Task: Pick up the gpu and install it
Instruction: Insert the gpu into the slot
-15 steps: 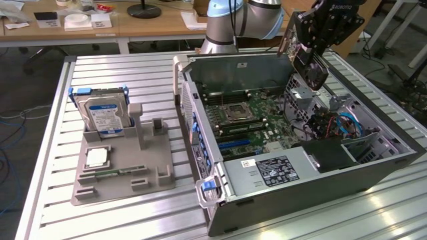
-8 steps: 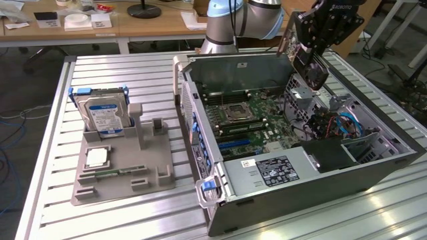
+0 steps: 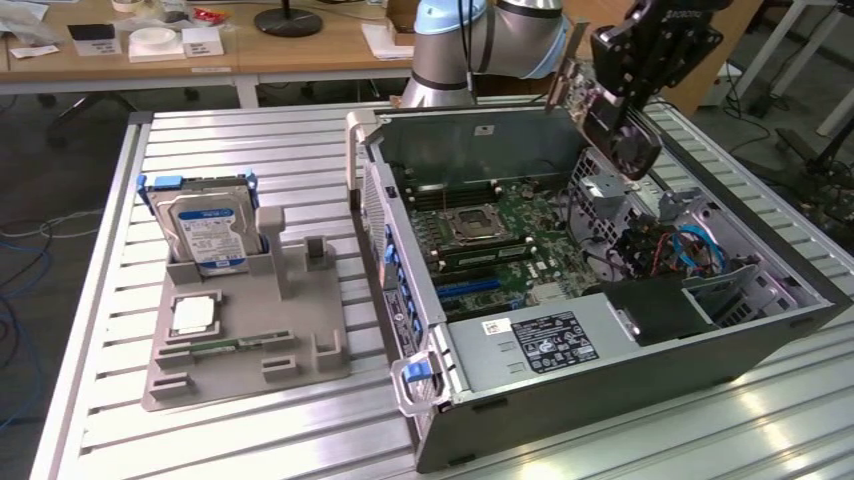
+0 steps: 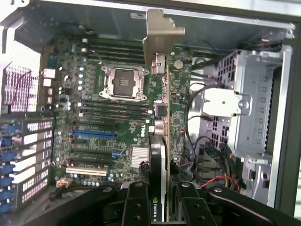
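Ribbed metal table (image 3: 267, 420) carries one open computer case (image 3: 601, 350). One gripper (image 4: 160, 200) hangs above it, its two fingers (image 4: 136, 207) closed narrowly on one gpu (image 4: 158, 155), which reaches down from the gripper toward the motherboard (image 4: 117, 122). One hard drive (image 3: 207, 235) stands well apart.

Bright, even overhead light fills the exterior view. The ribbed metal desk (image 3: 267, 440) gives off pale glare along its near slats, and the computer case (image 3: 601, 360) holds soft shade inside. In the wrist view the gpu (image 4: 161, 113) bracket shines, a heatsink (image 4: 19, 87) is washed white, and the fingers (image 4: 136, 207) stay dark.
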